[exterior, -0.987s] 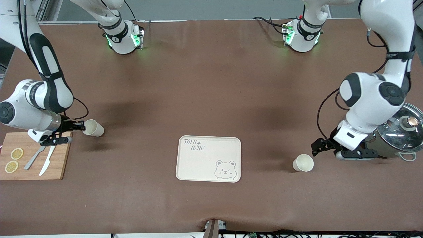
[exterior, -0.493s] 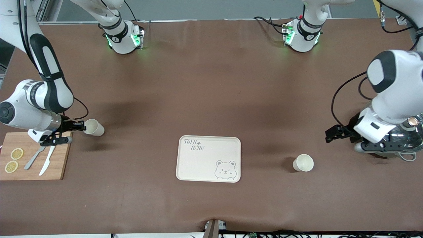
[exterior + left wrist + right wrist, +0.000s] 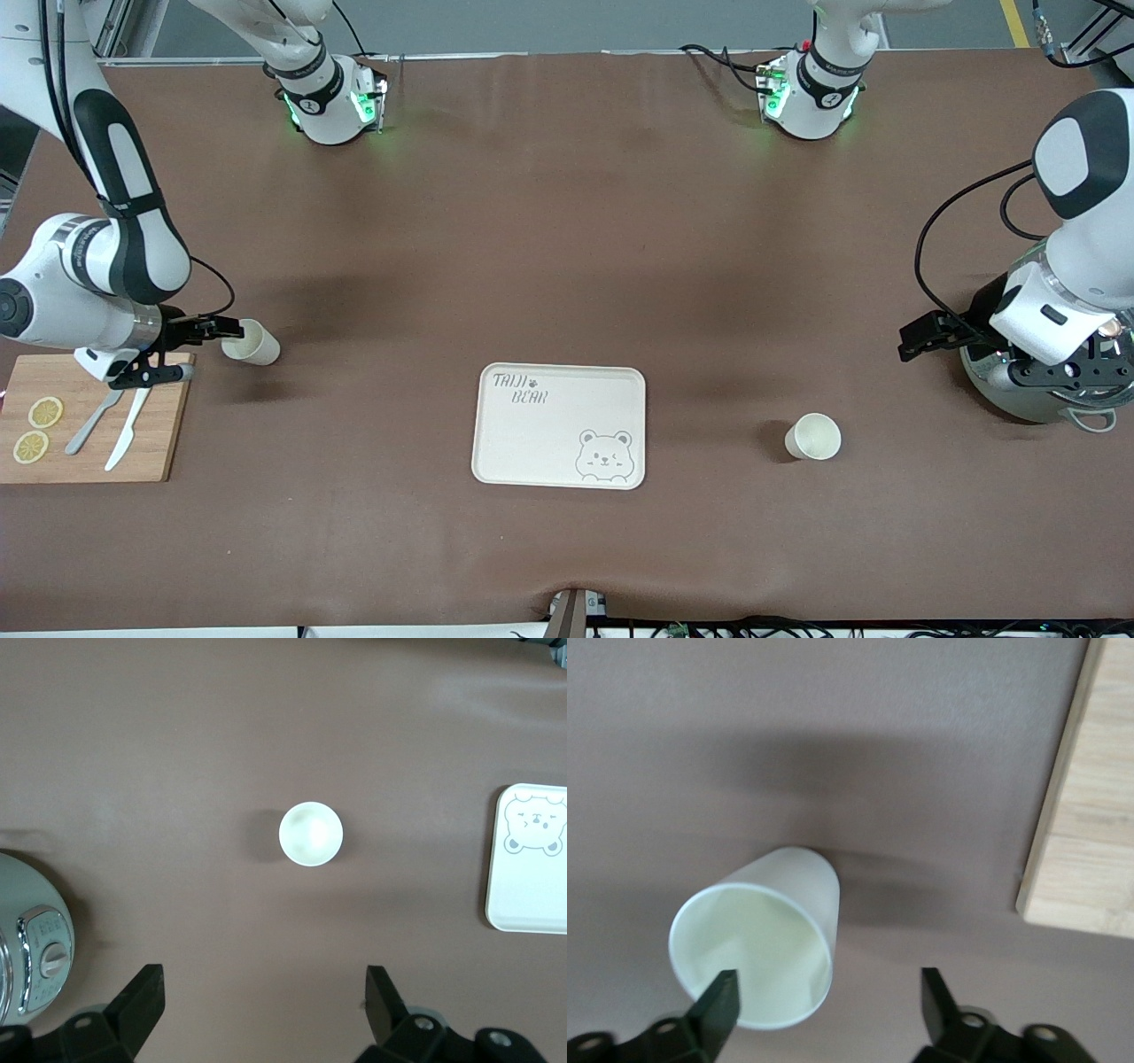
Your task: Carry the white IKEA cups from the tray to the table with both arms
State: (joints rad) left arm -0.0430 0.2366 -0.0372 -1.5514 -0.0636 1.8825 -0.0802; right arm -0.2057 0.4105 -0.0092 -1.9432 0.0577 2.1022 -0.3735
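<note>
— Cups first: what do they look like?
— Two small off-white handleless cups, plain and slightly tapered, both upright on the brown table. One cup [image 3: 251, 343] stands toward the right arm's end, just beside the wooden cutting board [image 3: 159, 443]; the other cup [image 3: 813, 437] stands toward the left arm's end, nearer the front camera, between the cream tray [image 3: 532, 443] and the steel pot [image 3: 1019, 399].
— And the grippers?
— The right gripper [image 3: 226, 329] is at the first cup's rim, fingers spread wide, one fingertip [image 3: 719, 997] over the cup's mouth. The left gripper [image 3: 921, 337] hangs over bare table beside the pot, well apart from its cup, fingers wide too.
— Any writing?
— The tray reads "TAIJI BEAR" in one corner, with a winking bear drawn in the corner diagonally across. The board carries two lemon slices [image 3: 37, 429] and two knives [image 3: 124, 434].
</note>
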